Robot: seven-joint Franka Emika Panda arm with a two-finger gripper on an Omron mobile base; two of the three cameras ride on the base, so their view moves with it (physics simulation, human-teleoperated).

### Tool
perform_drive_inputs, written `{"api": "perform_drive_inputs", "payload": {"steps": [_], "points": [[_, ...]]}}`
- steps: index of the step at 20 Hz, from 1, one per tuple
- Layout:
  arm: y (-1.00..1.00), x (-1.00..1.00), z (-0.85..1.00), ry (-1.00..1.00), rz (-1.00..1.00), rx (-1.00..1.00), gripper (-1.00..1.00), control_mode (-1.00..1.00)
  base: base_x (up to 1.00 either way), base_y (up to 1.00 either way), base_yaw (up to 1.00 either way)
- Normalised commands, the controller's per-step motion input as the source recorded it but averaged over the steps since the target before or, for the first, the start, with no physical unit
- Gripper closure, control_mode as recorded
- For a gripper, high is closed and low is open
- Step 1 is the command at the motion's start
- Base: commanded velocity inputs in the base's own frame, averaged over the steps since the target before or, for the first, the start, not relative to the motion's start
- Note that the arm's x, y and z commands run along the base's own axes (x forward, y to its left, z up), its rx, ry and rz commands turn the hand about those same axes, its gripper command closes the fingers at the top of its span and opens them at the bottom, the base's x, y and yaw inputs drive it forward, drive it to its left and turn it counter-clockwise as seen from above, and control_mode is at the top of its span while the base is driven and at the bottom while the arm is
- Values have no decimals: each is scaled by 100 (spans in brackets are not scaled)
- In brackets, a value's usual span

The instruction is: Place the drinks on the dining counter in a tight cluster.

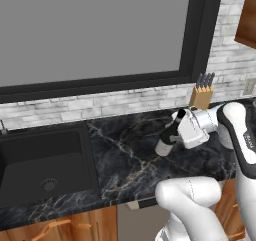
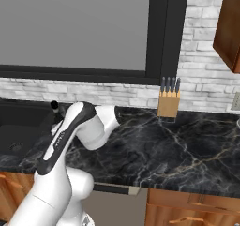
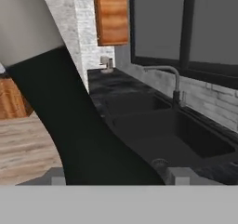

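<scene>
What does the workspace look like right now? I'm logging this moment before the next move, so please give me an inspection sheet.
Surface: black veined marble wall counter on wood cabinets.
Job's things: dark wine bottle with a white label, tilted, between the gripper's fingers above the counter; its dark body and label sit close up in the hand view.
Clutter: knife block standing against the wall.
Grippers: gripper shut on the wine bottle.
Cables: nothing seen.
Surroundings: black sink with a faucet, large dark-framed window, pale brick wall, wood wall cabinet.
</scene>
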Motion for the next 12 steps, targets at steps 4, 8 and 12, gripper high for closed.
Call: {"api": "perform_drive_inputs", "payload": {"steps": [4,8,12], "points": [[0,0,40,17,-1,-5,100,-100,0,0,0],[2,0,14,2,-2,-5,100,-100,0,0,0],[0,-2,0,0,0,0,100,100,-20,7,1]]}}
